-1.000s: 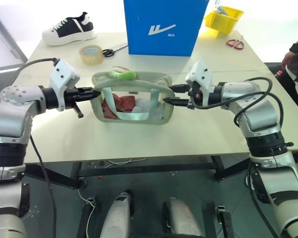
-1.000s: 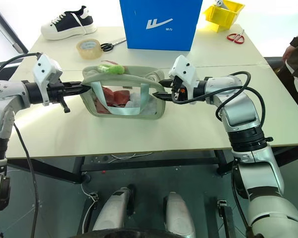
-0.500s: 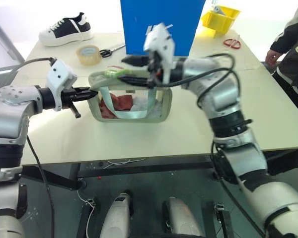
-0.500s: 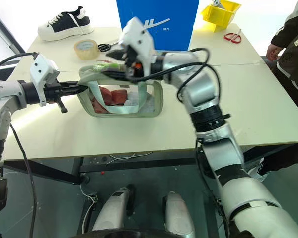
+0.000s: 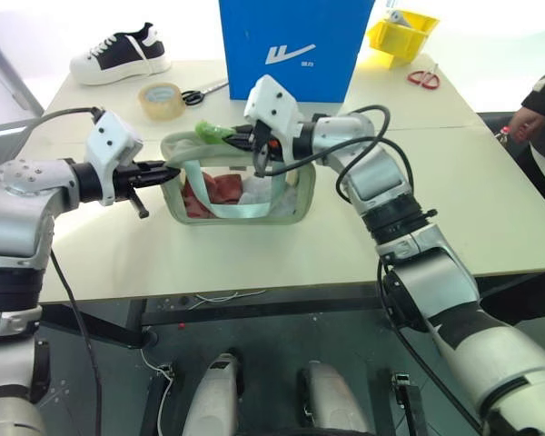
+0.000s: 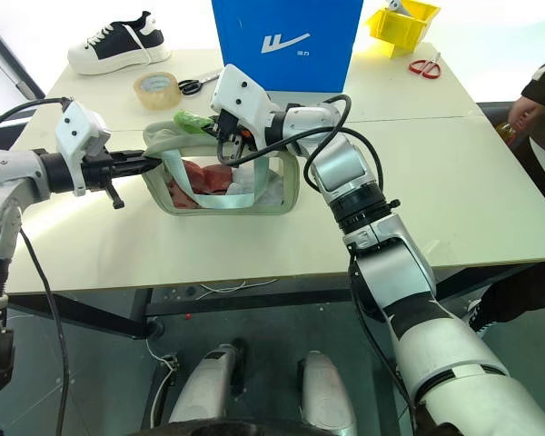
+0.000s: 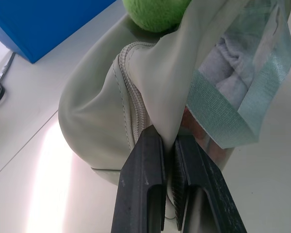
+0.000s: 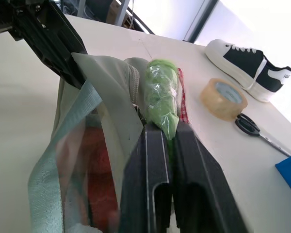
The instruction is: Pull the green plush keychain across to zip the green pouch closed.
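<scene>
The pale green pouch (image 5: 241,195) stands mid-table, its top open, red and white things showing through its clear window. My left gripper (image 5: 168,171) is shut on the fabric at the pouch's left end (image 7: 97,111), pinching a fold by the zipper seam. The lime-green plush keychain (image 5: 213,133) lies on the pouch's top rim near its left end. My right arm reaches across over the pouch top, and my right gripper (image 8: 166,127) is shut on the keychain (image 8: 161,104), which sticks out past the fingertips.
Behind the pouch stands a blue box (image 5: 295,45). A tape roll (image 5: 166,98), black scissors (image 5: 204,92) and a sneaker (image 5: 123,52) lie at the back left. At the back right are a yellow bin (image 5: 407,32) and red scissors (image 5: 427,79). A person (image 5: 540,104) stands at the table's right edge.
My right arm swung from the pouch's right end across its top to the left, and its gripper closed on the keychain. The left gripper kept its hold and place.
</scene>
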{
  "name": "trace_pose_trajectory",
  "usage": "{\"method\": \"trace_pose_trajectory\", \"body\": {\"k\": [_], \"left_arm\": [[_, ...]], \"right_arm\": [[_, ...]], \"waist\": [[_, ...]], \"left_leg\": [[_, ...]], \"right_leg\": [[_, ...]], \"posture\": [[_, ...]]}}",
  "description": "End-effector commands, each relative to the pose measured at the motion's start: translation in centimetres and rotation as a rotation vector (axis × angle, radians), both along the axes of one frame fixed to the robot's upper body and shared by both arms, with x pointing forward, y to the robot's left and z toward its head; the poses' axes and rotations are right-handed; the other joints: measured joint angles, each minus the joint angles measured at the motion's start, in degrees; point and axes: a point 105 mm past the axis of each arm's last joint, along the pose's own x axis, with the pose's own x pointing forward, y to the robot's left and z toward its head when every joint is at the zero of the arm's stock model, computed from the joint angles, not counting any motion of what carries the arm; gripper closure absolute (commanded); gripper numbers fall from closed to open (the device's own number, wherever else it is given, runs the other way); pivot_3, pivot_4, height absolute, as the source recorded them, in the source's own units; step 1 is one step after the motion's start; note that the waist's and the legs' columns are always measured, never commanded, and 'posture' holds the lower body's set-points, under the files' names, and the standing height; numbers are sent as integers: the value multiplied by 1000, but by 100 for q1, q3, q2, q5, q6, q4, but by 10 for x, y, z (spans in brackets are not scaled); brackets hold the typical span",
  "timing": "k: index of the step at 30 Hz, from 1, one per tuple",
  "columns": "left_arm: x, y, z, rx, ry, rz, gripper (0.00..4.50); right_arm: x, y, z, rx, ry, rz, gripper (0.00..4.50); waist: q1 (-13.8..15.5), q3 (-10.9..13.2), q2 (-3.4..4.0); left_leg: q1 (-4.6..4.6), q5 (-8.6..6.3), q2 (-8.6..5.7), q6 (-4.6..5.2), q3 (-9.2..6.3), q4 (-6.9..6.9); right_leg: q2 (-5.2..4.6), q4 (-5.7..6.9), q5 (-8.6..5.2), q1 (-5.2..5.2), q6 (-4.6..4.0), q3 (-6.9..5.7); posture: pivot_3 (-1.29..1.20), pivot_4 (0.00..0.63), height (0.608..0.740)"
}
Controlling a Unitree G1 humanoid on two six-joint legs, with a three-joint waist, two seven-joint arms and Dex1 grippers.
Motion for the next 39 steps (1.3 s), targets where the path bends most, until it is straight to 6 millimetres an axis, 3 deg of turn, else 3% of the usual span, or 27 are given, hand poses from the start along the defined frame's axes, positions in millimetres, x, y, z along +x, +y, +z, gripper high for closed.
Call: {"method": "trace_pose_trajectory", "body": {"k": [1, 6, 8, 11, 15, 17, 21, 26, 28, 32, 36, 37, 39], "left_arm": [[-1, -3, 17, -14, -69, -8, 4500], [-1, -5, 15, -17, -65, -14, 4500], [-2, -4, 14, -17, -62, -12, 4500], [-3, -1, 12, -17, -56, -5, 4500], [-4, -1, 9, -20, -48, -2, 4500], [-3, -1, 8, -21, -46, -2, 4500], [0, -2, 9, -18, -41, -6, 4500], [2, -6, 10, -14, -40, -18, 4500], [2, -7, 11, -13, -40, -21, 4500], [-1, -5, 11, -10, -41, -16, 4500], [-3, -2, 9, -10, -40, -2, 4500], [-4, -2, 9, -10, -41, 3, 4500], [-4, -1, 8, -12, -43, 8, 4500]], "right_arm": [[-1, -6, 32, 64, -71, -14, 4471], [8, -53, 50, 141, -48, -149, 4471], [14, -86, 50, 145, -47, -259, 4471], [19, -142, 41, 125, -42, -447, 4471], [17, -199, 23, 121, -10, -658, 4471], [16, -217, 10, 125, 14, -741, 4471], [14, -221, -36, 132, 125, -794, 4471], [12, -181, -107, 139, 316, -745, 4471], [10, -166, -125, 129, 361, -720, 4471], [12, -156, -134, 116, 384, -703, 4471], [15, -162, -118, 129, 370, -672, 4471], [15, -166, -110, 130, 358, -659, 3807], [15, -174, -95, 122, 328, -642, 3047]], "waist": [[2, 0, 0], [56, 0, 0], [80, 0, 0], [135, -1, -1], [143, 0, 0], [124, 0, 1], [115, 0, 1], [109, -1, -1], [107, -1, 0], [118, 0, 0], [119, -1, 0], [120, 0, 0], [122, 0, 0]], "left_leg": [[0, 0, 0, 0, 0, 0], [-1, 0, 0, 0, -2, 2], [-2, 0, 1, 0, -1, 2], [0, 0, 0, 0, 2, 1], [-1, 0, 1, 0, 8, 0], [0, 0, 0, 0, 12, 1], [2, 0, 2, 1, 13, 1], [4, 1, 1, 2, 14, 3], [3, 1, 2, 2, 13, 4], [4, 1, 2, 2, 12, 5], [5, 1, 2, 1, 11, 6], [5, 1, 2, 1, 11, 6], [4, 1, 2, 1, 12, 5]], "right_leg": [[0, 0, 0, 0, 0, 0], [-3, 0, 0, 2, 0, -1], [-5, -1, 0, 1, 0, 0], [-6, -4, 0, 3, 0, 0], [-10, -5, -1, 2, -1, 3], [-10, -5, 0, 0, -1, 6], [-6, -2, 0, 2, -1, 7], [-4, -1, 0, 4, -1, 8], [-2, 0, 0, 3, -1, 8], [-2, 1, 0, 5, -1, 7], [-2, 1, 0, 6, -1, 7], [-2, 0, 0, 6, -1, 7], [-3, 0, 0, 5, -1, 7]], "posture": [[0, 150, 740], [0, 150, 740], [0, 150, 740], [0, 150, 740], [0, 150, 740], [0, 150, 740], [0, 150, 740], [0, 150, 740], [0, 150, 740], [0, 150, 740], [0, 150, 740], [0, 150, 740], [0, 150, 740]]}}
